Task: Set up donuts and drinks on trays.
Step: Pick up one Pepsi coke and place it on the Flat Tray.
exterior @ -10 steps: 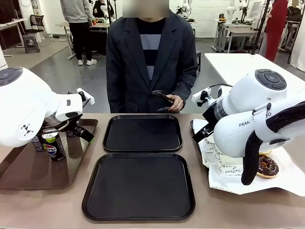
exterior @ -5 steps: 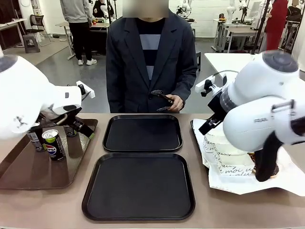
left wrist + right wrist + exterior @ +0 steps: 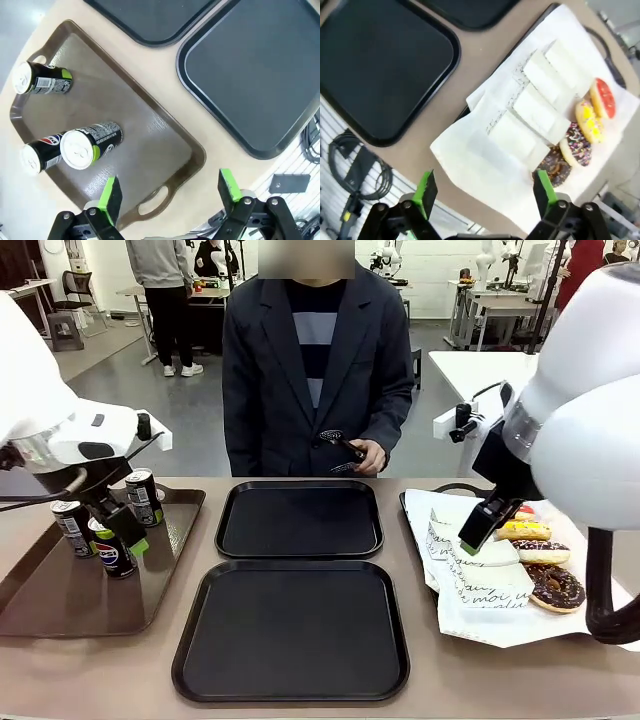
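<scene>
Front view: the two black trays lie bare down the worktop's middle. The far tray [image 3: 300, 522] is by the person's edge and the near tray [image 3: 292, 632] by the robot's edge, with a narrow gap between them. The drinks stand upright on a brown tray [image 3: 50, 602] at the worktop's left edge. One can [image 3: 143, 497] is at its far side, and a second can [image 3: 70, 528] and third can [image 3: 112, 548] stand close together nearer its middle. The donuts lie in a row on white printed paper [image 3: 480, 618] at the right edge. A chocolate donut [image 3: 556, 587] is nearest the robot, with a sprinkled donut [image 3: 540, 552] and a yellow donut [image 3: 522, 531] beyond it, beside white paper sleeves [image 3: 478, 568].

In the left wrist view the left fingers [image 3: 109, 197] are spread wide and hold nothing, above the brown tray's handle end. In the right wrist view the right fingers [image 3: 426, 192] are likewise spread and empty, over the paper's edge. Past the far edge, the person's hand [image 3: 370, 455] holds black tongs [image 3: 338, 442].
</scene>
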### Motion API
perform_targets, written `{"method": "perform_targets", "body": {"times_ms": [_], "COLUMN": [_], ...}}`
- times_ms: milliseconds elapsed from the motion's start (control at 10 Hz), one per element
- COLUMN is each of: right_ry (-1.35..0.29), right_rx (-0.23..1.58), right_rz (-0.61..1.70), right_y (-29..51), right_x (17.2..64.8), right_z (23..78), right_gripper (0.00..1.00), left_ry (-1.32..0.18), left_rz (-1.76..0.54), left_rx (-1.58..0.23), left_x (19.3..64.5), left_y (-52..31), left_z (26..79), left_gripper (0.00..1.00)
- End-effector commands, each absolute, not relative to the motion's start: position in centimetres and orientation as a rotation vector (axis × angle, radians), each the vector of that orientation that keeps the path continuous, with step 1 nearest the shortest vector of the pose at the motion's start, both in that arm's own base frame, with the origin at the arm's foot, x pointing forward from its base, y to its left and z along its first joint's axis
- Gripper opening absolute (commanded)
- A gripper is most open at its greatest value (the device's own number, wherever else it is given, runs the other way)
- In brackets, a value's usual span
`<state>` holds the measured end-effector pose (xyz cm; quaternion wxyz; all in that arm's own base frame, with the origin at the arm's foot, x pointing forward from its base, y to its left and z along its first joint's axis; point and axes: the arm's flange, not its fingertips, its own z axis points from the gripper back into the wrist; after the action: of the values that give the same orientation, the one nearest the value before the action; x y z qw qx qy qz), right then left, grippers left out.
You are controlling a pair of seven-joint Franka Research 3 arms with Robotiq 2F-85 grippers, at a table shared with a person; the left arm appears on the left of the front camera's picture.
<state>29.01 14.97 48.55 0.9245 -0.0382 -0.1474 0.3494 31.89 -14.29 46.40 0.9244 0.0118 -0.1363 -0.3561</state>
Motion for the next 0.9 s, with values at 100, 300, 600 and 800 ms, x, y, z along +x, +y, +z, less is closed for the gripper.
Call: {"method": "perform_targets", "body": {"times_ms": [100, 300, 600, 800], "right_ry": [-0.353, -0.318, -0.348, -0.374], "right_rx": [-0.122, 0.187, 0.729, 0.891], "right_rz": [0.705, 0.625, 0.343, 0.194], "right_y": [15.4, 11.0, -2.5, -10.2], "right_x": [30.7, 30.1, 29.6, 28.4], "right_z": [47.8, 48.5, 47.7, 46.5], "right_gripper": [1.0, 1.0, 1.0, 1.0], "left_ry": [-0.3, -0.31, -0.362, -0.361], "left_rz": [-0.708, -0.626, -0.469, -0.377], "left_rx": [0.019, -0.231, -0.702, -0.835], "left_x": [33.2, 32.9, 31.5, 30.9], "left_y": [-14.6, -11.8, -4.3, 0.4], "left_z": [45.2, 46.2, 48.1, 48.5], "left_gripper": [1.0, 1.0, 1.0, 1.0]}}
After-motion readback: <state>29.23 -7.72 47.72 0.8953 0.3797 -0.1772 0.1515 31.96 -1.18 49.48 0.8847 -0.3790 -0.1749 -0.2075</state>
